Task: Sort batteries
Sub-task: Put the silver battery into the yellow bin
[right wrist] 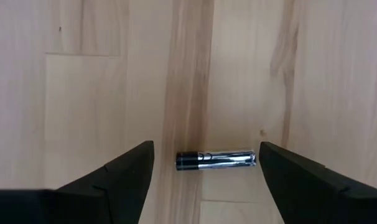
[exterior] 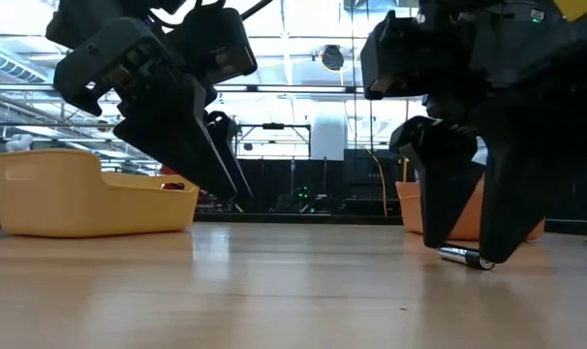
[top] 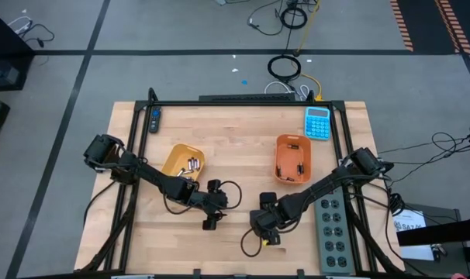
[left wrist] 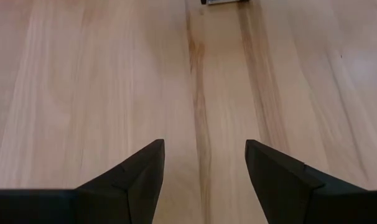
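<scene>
Straddling battery (right wrist: 216, 160) w/ open right gripper (right wrist: 207, 163) jaws.

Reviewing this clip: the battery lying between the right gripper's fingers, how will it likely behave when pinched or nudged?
The battery lies on its side on the bare table, so a nudge probably rolls it. Its shiny metal skin looks slippery. The open right gripper straddles it end to end, so it may skid lengthwise.

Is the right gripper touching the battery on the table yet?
Apart. In the right wrist view the battery lies flat on the wood between the open right gripper fingers, with bare table showing between it and the one finger; the other looks a hair off.
</scene>
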